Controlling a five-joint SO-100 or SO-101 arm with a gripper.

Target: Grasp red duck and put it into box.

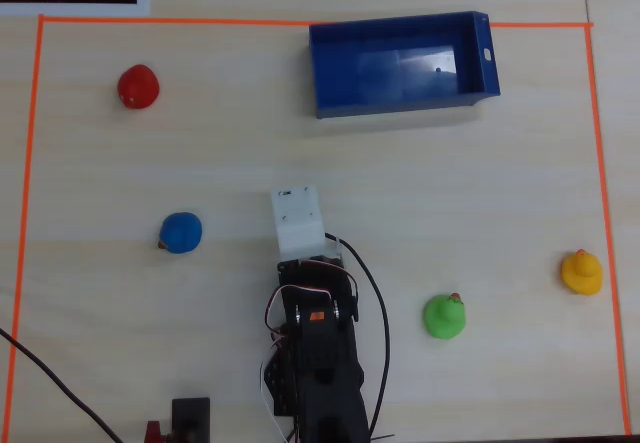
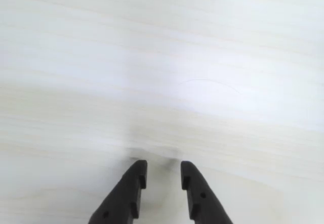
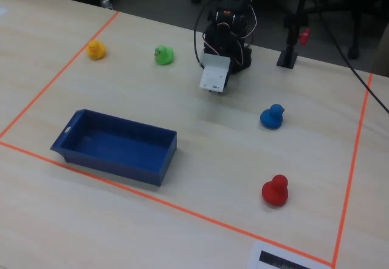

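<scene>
Arm [image 1: 315, 353] folded, fingers [image 2: 135, 181] slightly apart.

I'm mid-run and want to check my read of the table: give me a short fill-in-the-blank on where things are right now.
1. The box holds ____ ducks.
2. In the overhead view, the duck nearest the red duck is the ____ one.
3. In the wrist view, the tool has only bare ____ between its fingertips.
4. In the overhead view, the yellow duck sits near the ____ edge of the orange tape.

Missing words: no; blue; table; right
</scene>
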